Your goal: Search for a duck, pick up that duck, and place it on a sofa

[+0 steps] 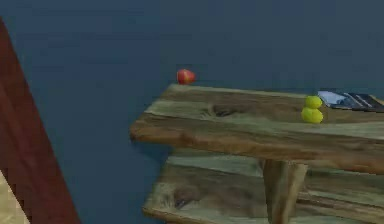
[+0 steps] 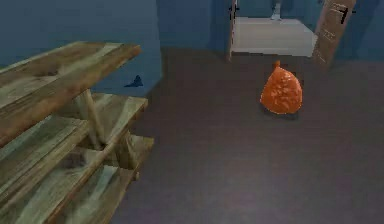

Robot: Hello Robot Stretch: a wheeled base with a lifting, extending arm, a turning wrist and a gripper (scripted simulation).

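Observation:
A worn wooden table (image 1: 230,120) with a lower shelf stands at the forward view's right. Two small yellow-green round things (image 1: 313,109) rest on its top, beside a flat dark thing (image 1: 350,100) near the right edge. A small red round thing (image 1: 185,76) lies on the table's far corner. The same wooden table (image 2: 60,110) takes up the arm side view's left.
A reddish-brown wooden edge (image 1: 25,140) slants up the forward view's left. An orange lumpy bag-like thing (image 2: 283,90) sits on the dark floor in the arm side view. Behind it an open doorway (image 2: 275,35) leads into a pale room. Blue walls surround the floor.

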